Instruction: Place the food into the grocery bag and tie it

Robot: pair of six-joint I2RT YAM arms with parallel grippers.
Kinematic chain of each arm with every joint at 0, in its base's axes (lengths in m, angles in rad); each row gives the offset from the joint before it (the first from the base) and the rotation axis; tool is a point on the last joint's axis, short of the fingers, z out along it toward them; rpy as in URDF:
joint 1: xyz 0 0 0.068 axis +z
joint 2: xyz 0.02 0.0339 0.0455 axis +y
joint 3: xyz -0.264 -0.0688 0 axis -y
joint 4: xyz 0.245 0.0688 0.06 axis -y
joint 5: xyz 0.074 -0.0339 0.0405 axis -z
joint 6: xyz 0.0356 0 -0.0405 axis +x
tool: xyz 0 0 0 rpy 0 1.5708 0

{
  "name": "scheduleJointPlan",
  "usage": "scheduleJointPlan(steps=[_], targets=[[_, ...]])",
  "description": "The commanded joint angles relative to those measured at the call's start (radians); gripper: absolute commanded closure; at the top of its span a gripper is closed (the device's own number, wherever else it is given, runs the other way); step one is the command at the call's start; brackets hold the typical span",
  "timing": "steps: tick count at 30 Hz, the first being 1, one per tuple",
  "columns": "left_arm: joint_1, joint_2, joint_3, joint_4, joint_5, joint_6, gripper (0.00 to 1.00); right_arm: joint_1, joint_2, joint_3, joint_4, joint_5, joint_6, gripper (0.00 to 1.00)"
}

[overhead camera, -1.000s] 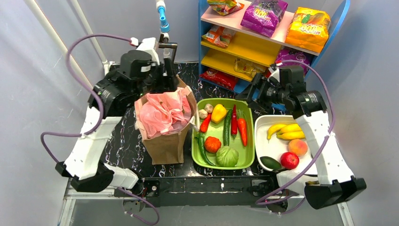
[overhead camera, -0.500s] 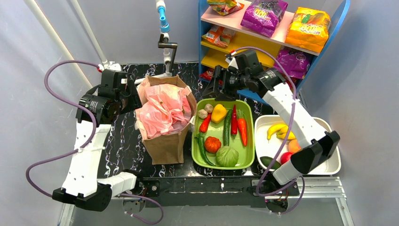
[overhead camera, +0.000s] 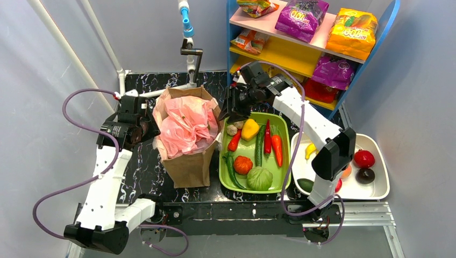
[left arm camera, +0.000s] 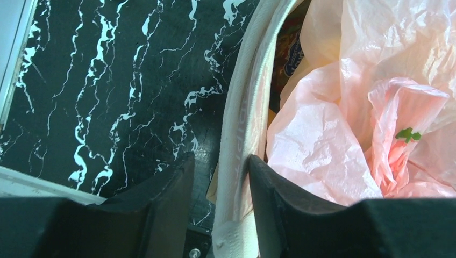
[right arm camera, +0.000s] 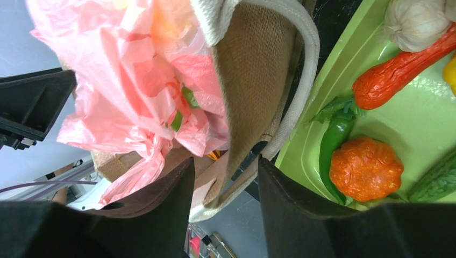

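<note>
The pink plastic grocery bag sits crumpled inside an upright brown bag with white strap handles. My left gripper is at the brown bag's left rim. In the left wrist view it is open, straddling the white strap, with the pink bag beside it. My right gripper is at the right rim. In the right wrist view it is open around the brown flap and its strap. Vegetables lie in the green tray.
A white tray with fruit stands at the right, partly hidden by my right arm. A blue shelf with purple and orange snack packets stands behind. A post with a clamp stands behind the bag.
My left gripper moved from behind the bag to its left rim. My right arm swung left from the shelf to the bag's right rim. A red and a dark fruit now show in the white tray.
</note>
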Motion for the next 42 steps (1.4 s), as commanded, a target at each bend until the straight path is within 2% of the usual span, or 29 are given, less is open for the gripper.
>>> scheduleJointPlan(steps=[1, 3, 6, 9, 11, 12, 17, 22, 30, 34, 42], targets=[[0.012, -0.044, -0.068, 0.079, 0.015, -0.005, 0.65, 0.022, 0.054, 0.066, -0.034, -0.019, -0.038, 0.5], [0.015, -0.054, -0.091, 0.104, 0.019, 0.0, 0.77, 0.026, 0.081, 0.083, -0.043, -0.023, -0.045, 0.56], [0.015, -0.061, -0.11, 0.136, 0.035, 0.01, 0.87, 0.03, 0.106, 0.107, -0.05, -0.024, -0.053, 0.66], [0.015, -0.068, -0.109, 0.163, 0.064, 0.022, 1.0, 0.034, 0.123, 0.135, -0.063, -0.031, -0.062, 0.84], [0.015, -0.068, -0.097, 0.179, 0.093, 0.031, 1.0, 0.041, 0.131, 0.164, -0.078, -0.036, -0.069, 0.96], [0.015, -0.068, -0.089, 0.192, 0.116, 0.035, 1.0, 0.048, 0.133, 0.182, -0.085, -0.037, -0.074, 0.99], [0.015, -0.067, -0.023, 0.277, 0.272, 0.03, 1.0, 0.094, 0.154, 0.311, -0.089, -0.062, -0.101, 0.99], [0.015, -0.034, 0.023, 0.37, 0.498, 0.015, 1.0, 0.14, 0.183, 0.389, -0.015, -0.14, -0.082, 0.99], [0.006, -0.051, -0.071, 0.513, 0.674, -0.058, 1.0, 0.192, 0.278, 0.498, 0.038, -0.188, -0.051, 0.99], [-0.008, -0.057, -0.108, 0.528, 0.688, -0.041, 1.0, 0.199, 0.295, 0.502, 0.059, -0.187, -0.051, 0.99], [-0.008, -0.038, -0.002, 0.421, 0.544, 0.102, 1.0, 0.198, 0.244, 0.502, 0.057, -0.078, -0.104, 0.99]])
